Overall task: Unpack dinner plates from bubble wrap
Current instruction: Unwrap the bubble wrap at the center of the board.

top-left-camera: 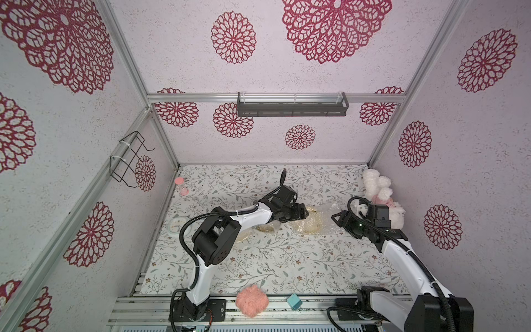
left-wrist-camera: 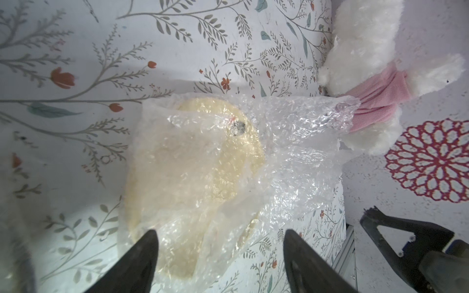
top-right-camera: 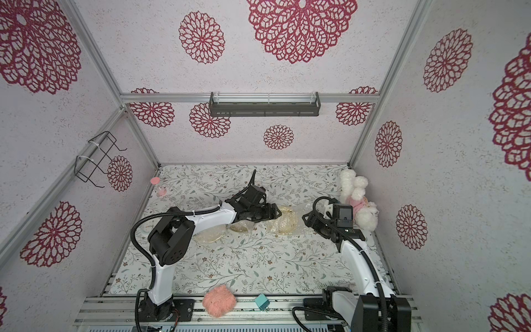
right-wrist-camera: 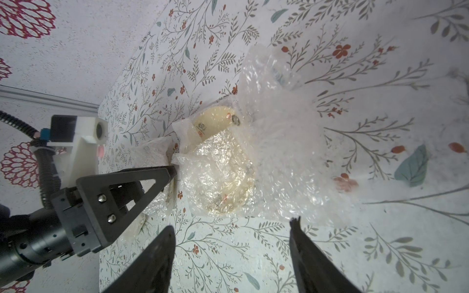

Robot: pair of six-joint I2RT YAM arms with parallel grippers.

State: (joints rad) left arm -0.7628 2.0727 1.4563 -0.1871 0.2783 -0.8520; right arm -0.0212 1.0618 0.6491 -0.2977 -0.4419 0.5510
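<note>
I am looking at the cream dinner plate (top-left-camera: 309, 223), which is lying flat on the table (top-left-camera: 287, 258) right of centre. It is lying under crinkled bubble wrap (left-wrist-camera: 291, 152) whose loose sheet is trailing off to the right, toward the white plush toy (top-left-camera: 376, 189). The left tool (left-wrist-camera: 219, 232) is hanging over the plate's left edge with its fingers spread apart and nothing pinched between them. In the right wrist view its tip is sitting right at the wrap's folded edge. The right tool (right-wrist-camera: 232, 225) is waiting just beside the wrap's right side, also spread wide and empty. I am judging the left arm nearer to that fold, so the peel should run rightward. Another wrapped plate (top-left-camera: 265, 228) is lying further left, beside the left arm.
</note>
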